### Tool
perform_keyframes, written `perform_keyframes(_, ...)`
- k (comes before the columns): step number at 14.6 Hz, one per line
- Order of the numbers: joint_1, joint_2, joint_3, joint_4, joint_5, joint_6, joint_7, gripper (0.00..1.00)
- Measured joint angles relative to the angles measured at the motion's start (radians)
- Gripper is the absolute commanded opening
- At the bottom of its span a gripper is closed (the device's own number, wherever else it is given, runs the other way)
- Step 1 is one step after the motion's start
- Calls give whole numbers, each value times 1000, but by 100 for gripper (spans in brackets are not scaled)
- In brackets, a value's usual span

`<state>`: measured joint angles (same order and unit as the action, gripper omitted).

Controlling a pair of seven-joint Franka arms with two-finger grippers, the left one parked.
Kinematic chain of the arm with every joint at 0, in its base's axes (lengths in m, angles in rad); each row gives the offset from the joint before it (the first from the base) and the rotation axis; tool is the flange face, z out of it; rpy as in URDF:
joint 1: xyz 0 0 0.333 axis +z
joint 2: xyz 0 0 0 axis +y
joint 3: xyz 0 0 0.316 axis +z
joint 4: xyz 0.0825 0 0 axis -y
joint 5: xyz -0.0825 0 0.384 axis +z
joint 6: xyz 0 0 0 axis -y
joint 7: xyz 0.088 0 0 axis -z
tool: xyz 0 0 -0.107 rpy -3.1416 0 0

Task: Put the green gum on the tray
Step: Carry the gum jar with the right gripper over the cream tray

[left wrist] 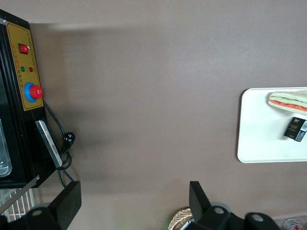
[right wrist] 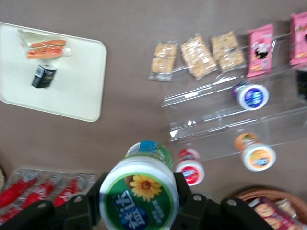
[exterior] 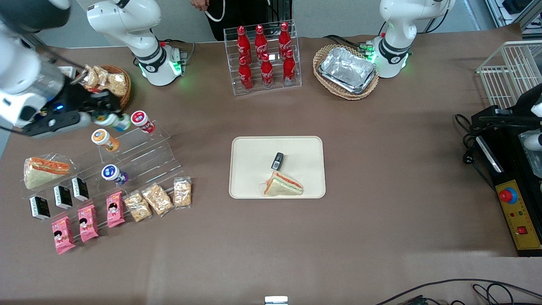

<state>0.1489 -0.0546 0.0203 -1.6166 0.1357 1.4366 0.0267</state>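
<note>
My right gripper [exterior: 111, 120] is shut on the green gum [exterior: 120, 123], a white canister with a teal-green label. It holds the gum high above the table; a red-lidded canister stands at the top step of the clear stand [exterior: 139, 152]. In the right wrist view the gum's green flower-printed lid [right wrist: 139, 194] sits between the two black fingers [right wrist: 186, 201]. The cream tray [exterior: 254, 148] lies at the table's middle, toward the parked arm's end from the stand. It carries a wrapped sandwich [exterior: 283, 185] and a small black box [exterior: 277, 161]. The tray also shows in the right wrist view [right wrist: 72, 91].
An orange-lidded canister [exterior: 103, 139] stands on the top step too, and a blue-lidded one [exterior: 112, 173] on a lower step. Snack packs [exterior: 156, 199] lie nearer the front camera. A snack basket [exterior: 112, 82], a cola rack [exterior: 264, 57] and foil trays [exterior: 347, 70] stand near the arm bases.
</note>
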Motion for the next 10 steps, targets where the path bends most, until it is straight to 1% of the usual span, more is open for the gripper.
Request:
perform_keyframes(4, 57, 8, 195, 3, 2, 6, 368, 32)
perform_keyframes(6, 68, 28, 264, -2, 2, 46, 481, 32)
perform_keyframes(8, 94, 69, 288, -23, 2, 119, 532, 32)
perform_keyframes(10, 146, 118, 289, -87, 1, 251, 590, 32)
